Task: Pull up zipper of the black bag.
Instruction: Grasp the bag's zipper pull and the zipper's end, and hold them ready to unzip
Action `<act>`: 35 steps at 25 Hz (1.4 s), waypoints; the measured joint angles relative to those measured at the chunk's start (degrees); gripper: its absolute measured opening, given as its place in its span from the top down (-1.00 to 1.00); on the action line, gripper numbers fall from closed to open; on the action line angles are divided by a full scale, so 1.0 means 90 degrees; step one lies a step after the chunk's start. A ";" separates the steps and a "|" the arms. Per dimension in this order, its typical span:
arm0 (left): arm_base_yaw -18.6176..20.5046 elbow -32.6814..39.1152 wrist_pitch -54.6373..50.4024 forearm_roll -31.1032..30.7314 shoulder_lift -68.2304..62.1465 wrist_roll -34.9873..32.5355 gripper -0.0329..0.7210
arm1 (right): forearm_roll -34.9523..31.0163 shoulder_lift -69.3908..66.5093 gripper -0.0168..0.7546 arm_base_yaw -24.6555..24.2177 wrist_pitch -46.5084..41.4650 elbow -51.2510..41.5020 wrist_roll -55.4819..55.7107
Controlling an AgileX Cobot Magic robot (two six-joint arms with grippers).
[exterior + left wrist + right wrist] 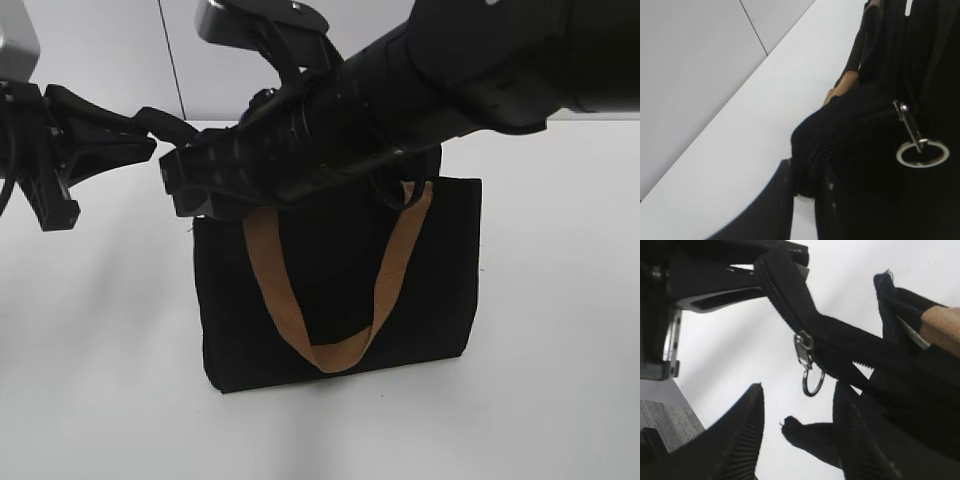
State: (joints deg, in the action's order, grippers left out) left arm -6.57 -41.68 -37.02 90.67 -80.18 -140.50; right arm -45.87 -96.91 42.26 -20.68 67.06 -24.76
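The black bag stands upright on the white table, its tan strap hanging down the front. My left gripper is shut on the end of the bag's top edge, where the zipper track begins; it shows at the bag's top left in the exterior view. The silvery pull tab with its ring hangs a little further along the track. My right gripper is open, with the pull tab and ring just above the gap between its fingers, not touching. The right arm hides the bag's top.
White table lies all round the bag. A grey wall with a seam stands behind. The left arm's body sits at the far left, and the right arm crosses from the upper right over the bag.
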 joint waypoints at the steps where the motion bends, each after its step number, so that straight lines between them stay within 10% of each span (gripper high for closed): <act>1: 0.0000 0.0000 0.0000 0.0000 0.0000 0.0000 0.70 | -0.0008 -0.0054 0.04 0.0000 0.0014 0.0000 0.0000; 21: 0.0000 0.0000 -0.0129 -0.0071 0.0459 0.0065 0.70 | -0.0109 -0.0160 0.04 0.0000 0.0029 0.0000 -0.0007; 35: 0.0000 0.0000 -0.0164 -0.1667 0.1359 0.2353 0.70 | 0.0718 0.0546 0.05 -0.0139 -0.0800 0.0000 -0.0007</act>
State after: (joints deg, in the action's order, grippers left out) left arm -6.57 -41.68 -38.50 75.67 -67.95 -119.33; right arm -39.42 -92.00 41.01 -27.88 67.06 -24.83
